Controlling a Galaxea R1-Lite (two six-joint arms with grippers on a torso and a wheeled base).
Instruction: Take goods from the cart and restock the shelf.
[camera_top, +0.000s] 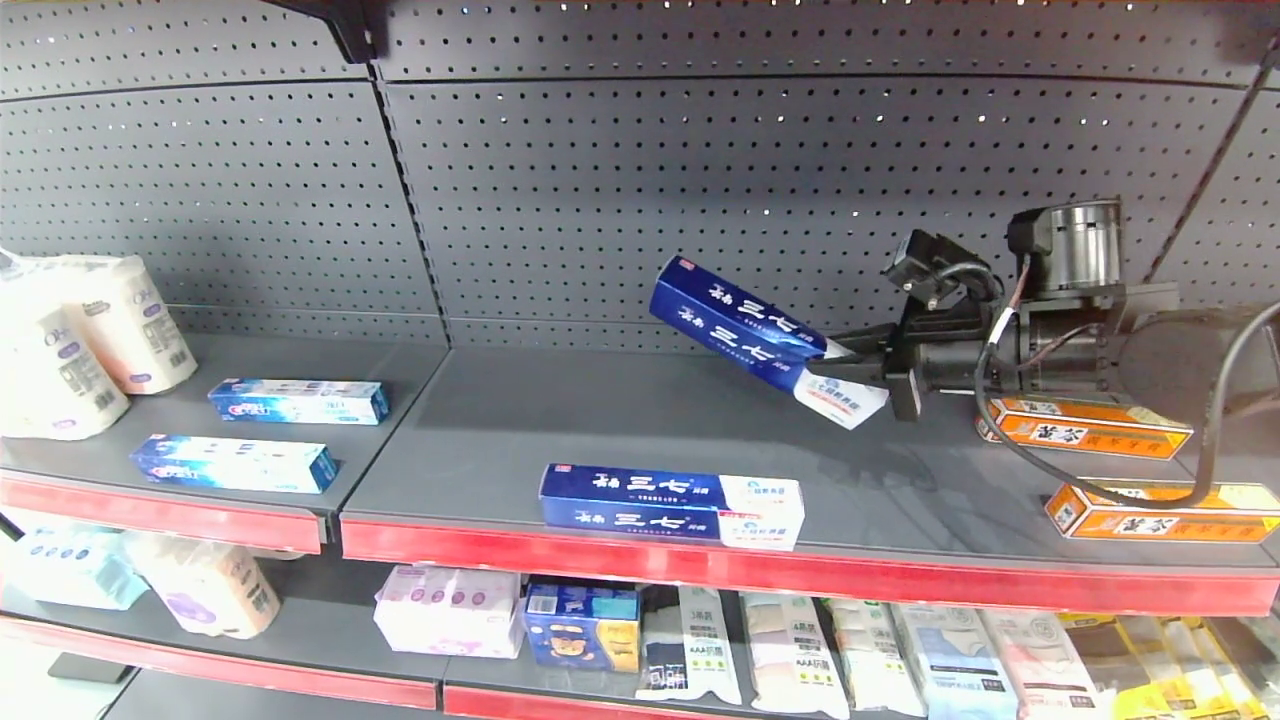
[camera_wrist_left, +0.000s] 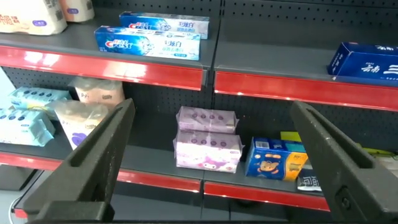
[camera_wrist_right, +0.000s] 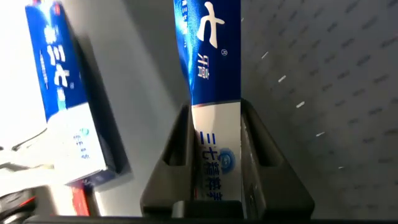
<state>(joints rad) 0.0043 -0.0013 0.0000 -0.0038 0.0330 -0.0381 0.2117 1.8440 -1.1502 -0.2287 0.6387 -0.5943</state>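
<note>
The left gripper (camera_wrist_left: 212, 106) is spread wide, facing the shelf (camera_wrist_left: 124, 67). Between its fingers (camera_wrist_left: 93, 155), farther off, sit two stacked purple tissue packs (camera_wrist_left: 208, 149), with a blue carton (camera_wrist_left: 275, 158) just beside them. Light-blue toothpaste boxes (camera_wrist_left: 147, 43) lie one level higher.

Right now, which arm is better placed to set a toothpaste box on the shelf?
Right: the right gripper holds a blue toothpaste box tilted above the shelf; the left gripper is open and empty.

A long blue-and-white cardboard toothpaste box (camera_top: 745, 325) hangs tilted over the grey metal shelf (camera_top: 560, 420), white end clamped in the right gripper (camera_top: 842, 362). A matching box (camera_top: 670, 505) lies flat at the shelf's front edge.
</note>
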